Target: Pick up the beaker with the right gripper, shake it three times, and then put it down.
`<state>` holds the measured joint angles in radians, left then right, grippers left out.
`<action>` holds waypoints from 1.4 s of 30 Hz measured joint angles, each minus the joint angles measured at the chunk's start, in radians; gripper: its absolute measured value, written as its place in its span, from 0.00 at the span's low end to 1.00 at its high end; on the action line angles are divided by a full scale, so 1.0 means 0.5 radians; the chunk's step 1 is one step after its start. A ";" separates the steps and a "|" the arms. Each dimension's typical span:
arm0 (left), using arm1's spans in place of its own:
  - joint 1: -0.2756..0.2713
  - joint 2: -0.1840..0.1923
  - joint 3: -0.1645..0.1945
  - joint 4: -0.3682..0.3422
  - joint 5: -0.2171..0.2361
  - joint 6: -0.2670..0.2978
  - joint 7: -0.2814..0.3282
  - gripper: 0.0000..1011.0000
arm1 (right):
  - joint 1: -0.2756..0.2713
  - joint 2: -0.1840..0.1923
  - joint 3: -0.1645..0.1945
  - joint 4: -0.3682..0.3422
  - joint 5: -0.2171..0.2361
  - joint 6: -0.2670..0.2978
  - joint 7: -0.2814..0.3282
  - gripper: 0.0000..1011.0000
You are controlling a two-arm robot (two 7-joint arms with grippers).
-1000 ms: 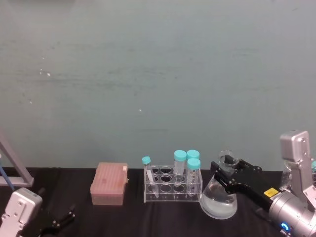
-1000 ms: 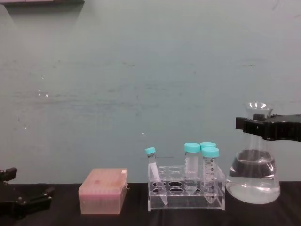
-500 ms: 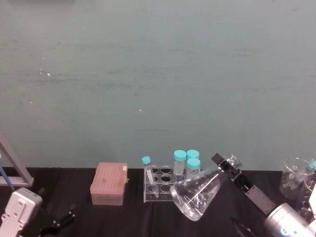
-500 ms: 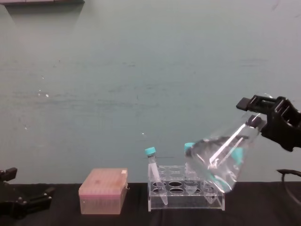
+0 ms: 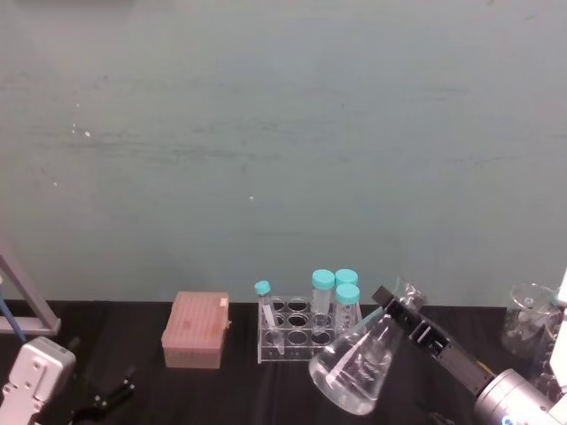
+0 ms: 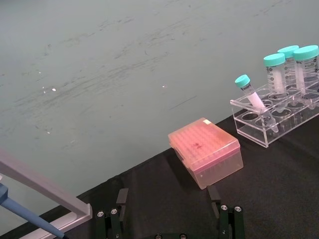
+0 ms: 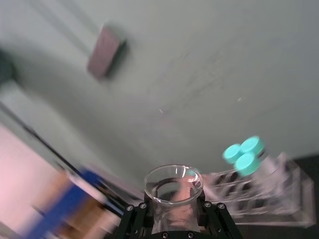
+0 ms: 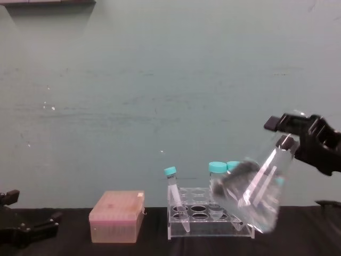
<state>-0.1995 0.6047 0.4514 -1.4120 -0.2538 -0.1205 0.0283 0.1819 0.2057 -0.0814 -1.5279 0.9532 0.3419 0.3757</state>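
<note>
We are seeing the left gripper (image 6: 167, 201) resting low at the left of the table (image 8: 152, 245), its fingers spread wide and empty in its wrist view; by the tube rack's (image 8: 210, 216) right end the beaker (image 8: 258, 194) is hanging tilted, the right gripper (image 8: 283, 133) clamping its neck

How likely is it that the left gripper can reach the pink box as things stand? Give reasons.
Probably yes. The left gripper, open, faces the pink box across bare table; the rack and the tilted beaker in the right gripper lie off to the right.
</note>
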 joint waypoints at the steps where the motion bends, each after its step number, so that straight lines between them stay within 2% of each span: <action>1: 0.000 0.000 0.000 0.000 0.000 0.000 0.000 0.99 | 0.008 0.042 -0.032 -0.005 -0.080 -0.043 0.009 0.45; 2: 0.000 0.000 0.000 0.000 0.000 0.000 0.000 0.99 | 0.016 0.085 -0.064 -0.012 -0.159 -0.089 0.015 0.45; 3: 0.000 0.000 0.000 0.000 0.000 0.000 0.000 0.99 | 0.032 0.176 -0.140 -0.030 -0.354 -0.202 0.018 0.45; 6: 0.000 0.000 0.000 0.000 0.000 0.000 0.000 0.99 | 0.060 0.319 -0.252 -0.059 -0.693 -0.406 -0.013 0.45; 8: 0.000 0.000 0.000 0.000 0.000 0.000 0.000 0.99 | 0.107 0.498 -0.392 -0.087 -1.190 -0.621 -0.111 0.45; 9: 0.000 0.000 0.000 0.000 0.000 0.000 0.000 0.99 | 0.123 0.545 -0.429 -0.094 -1.352 -0.673 -0.152 0.45; 12: 0.000 0.000 0.000 0.000 0.000 0.000 0.000 0.99 | 0.156 0.648 -0.509 -0.101 -1.690 -0.755 -0.246 0.45; 13: 0.000 0.000 0.000 0.000 0.000 0.000 0.000 0.99 | 0.177 0.706 -0.554 -0.102 -1.900 -0.788 -0.310 0.45; 15: 0.000 0.000 0.000 0.000 0.000 0.000 0.000 0.99 | 0.193 0.748 -0.587 -0.102 -2.071 -0.806 -0.365 0.45; 16: 0.000 0.000 0.000 0.000 0.000 0.000 0.000 0.99 | 0.205 0.785 -0.617 -0.101 -2.217 -0.819 -0.411 0.45; 18: 0.000 0.000 0.000 0.000 0.000 0.000 0.000 0.99 | 0.214 0.810 -0.636 -0.098 -2.329 -0.826 -0.448 0.45; 19: 0.000 0.000 0.000 0.000 0.000 0.000 0.000 0.99 | 0.221 0.832 -0.653 -0.093 -2.430 -0.836 -0.480 0.45; 23: 0.000 0.000 0.000 0.000 0.000 0.000 0.000 0.99 | 0.230 0.854 -0.672 -0.078 -2.578 -0.860 -0.532 0.45; 26: 0.000 0.000 0.000 0.000 0.000 0.000 0.000 0.99 | 0.231 0.842 -0.659 -0.069 -2.582 -0.878 -0.533 0.45; 29: 0.000 0.000 0.000 0.000 0.000 0.000 0.000 0.99 | 0.221 0.803 -0.622 -0.063 -2.482 -0.885 -0.488 0.45; 31: 0.000 0.000 0.000 0.000 0.000 0.000 0.000 0.99 | 0.201 0.730 -0.555 -0.053 -2.254 -0.877 -0.382 0.45; 34: 0.000 0.000 0.000 0.000 0.000 0.000 0.000 0.99 | 0.181 0.658 -0.492 -0.045 -2.033 -0.841 -0.278 0.45; 35: 0.000 0.000 0.000 0.000 0.000 0.000 0.000 0.99 | 0.168 0.603 -0.448 -0.037 -1.881 -0.805 -0.203 0.45; 37: 0.000 0.000 0.000 0.000 0.000 0.000 0.000 0.99 | 0.159 0.557 -0.410 -0.027 -1.743 -0.763 -0.133 0.45; 38: 0.000 0.000 0.000 0.000 0.000 0.000 0.000 0.99 | 0.151 0.507 -0.370 -0.014 -1.608 -0.708 -0.072 0.45; 41: 0.000 0.000 0.000 0.000 0.000 0.000 0.000 0.99 | 0.144 0.432 -0.321 0.017 -1.426 -0.615 0.011 0.45; 42: 0.000 0.000 0.000 0.000 0.000 0.000 0.000 0.99 | 0.144 0.423 -0.316 0.021 -1.402 -0.602 0.020 0.45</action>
<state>-0.1995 0.6047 0.4514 -1.4120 -0.2538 -0.1206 0.0283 0.2538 0.4173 -0.2396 -1.5172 0.2520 0.0409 0.3856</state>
